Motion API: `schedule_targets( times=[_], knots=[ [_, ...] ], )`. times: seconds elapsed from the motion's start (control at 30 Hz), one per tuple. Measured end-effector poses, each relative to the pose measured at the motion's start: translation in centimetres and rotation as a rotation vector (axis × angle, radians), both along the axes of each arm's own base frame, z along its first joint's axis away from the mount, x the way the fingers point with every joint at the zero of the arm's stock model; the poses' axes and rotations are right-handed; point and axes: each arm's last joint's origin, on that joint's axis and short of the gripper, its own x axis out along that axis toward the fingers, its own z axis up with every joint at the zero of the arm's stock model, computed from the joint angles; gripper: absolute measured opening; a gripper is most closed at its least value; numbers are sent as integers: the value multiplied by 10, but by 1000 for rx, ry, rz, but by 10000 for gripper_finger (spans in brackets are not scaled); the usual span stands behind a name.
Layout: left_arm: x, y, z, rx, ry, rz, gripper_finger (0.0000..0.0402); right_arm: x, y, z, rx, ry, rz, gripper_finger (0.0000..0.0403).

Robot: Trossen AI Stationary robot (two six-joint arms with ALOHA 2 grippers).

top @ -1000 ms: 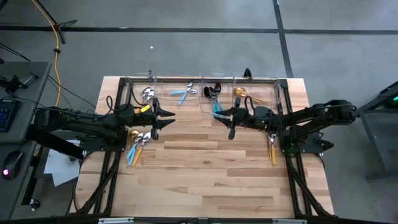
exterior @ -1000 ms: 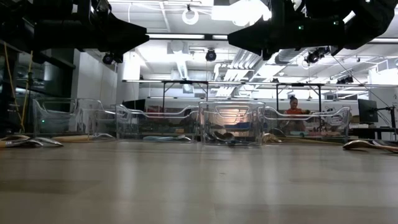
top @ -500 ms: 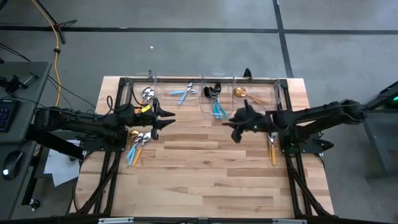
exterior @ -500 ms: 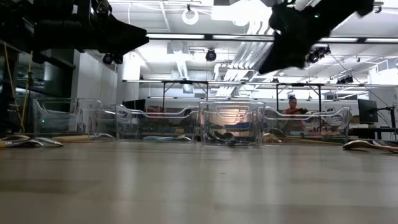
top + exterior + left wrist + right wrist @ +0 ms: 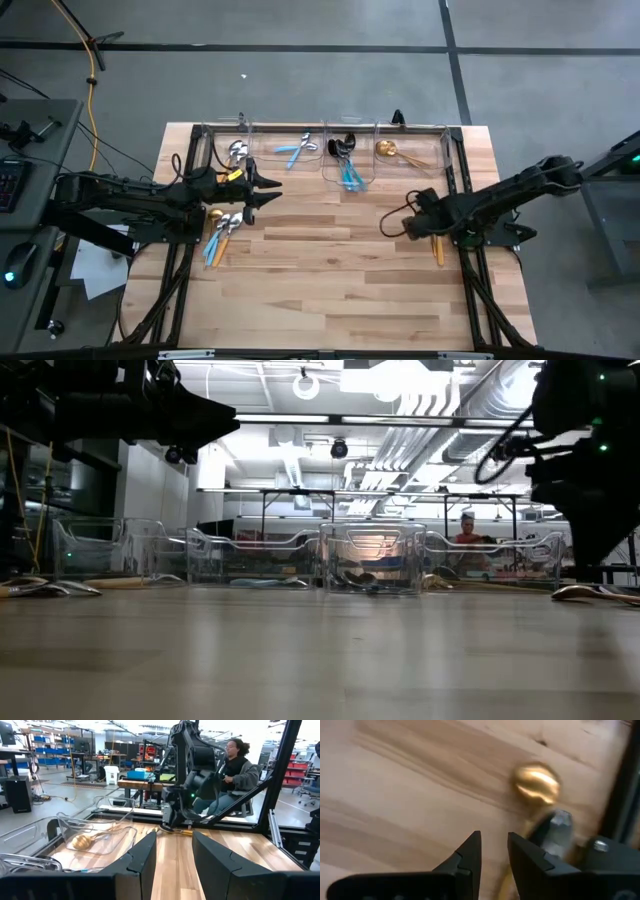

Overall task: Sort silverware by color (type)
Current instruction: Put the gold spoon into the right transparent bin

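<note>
Silverware lies in two loose piles: spoons with orange and light-blue handles (image 5: 220, 238) at the left, and a gold spoon head (image 5: 536, 782) beside a silver head (image 5: 559, 827) at the right (image 5: 437, 243). More pieces rest in the clear bins (image 5: 320, 150) along the far edge. My right gripper (image 5: 416, 221) points down just left of the right pile, open, with nothing between its fingers (image 5: 495, 851). My left gripper (image 5: 268, 190) hangs level in front of the left bins, open and empty (image 5: 174, 857).
The four clear bins hold silver-headed (image 5: 237, 152), light-blue (image 5: 298, 148), black and blue (image 5: 346, 162) and gold (image 5: 392, 150) pieces. Black frame rails (image 5: 462, 200) run along both table sides. A person (image 5: 235, 767) sits beyond the table's right side. Bare wood (image 5: 320, 280) fills the middle and near part.
My right gripper has drawn back from in front of the middle bins toward the table's right and near edges. It has sunk, tipped from level to pointing down and rolled, and now hovers beside the right pile.
</note>
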Motion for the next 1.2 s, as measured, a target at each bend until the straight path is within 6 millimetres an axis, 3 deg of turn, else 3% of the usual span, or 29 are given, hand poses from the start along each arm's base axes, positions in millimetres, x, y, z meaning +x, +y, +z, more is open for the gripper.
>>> schedule_targets(
  times=[0.23,0.73,1.2],
  knots=[
    [0,0,2,4,-19,0,117,4,-8,-5,-38,5,-89,67],
    [0,0,2,4,-16,0,117,16,-23,-42,-59,284,-198,35],
    [0,0,1,2,-13,0,117,34,-21,-49,2,151,-100,34]
  ],
)
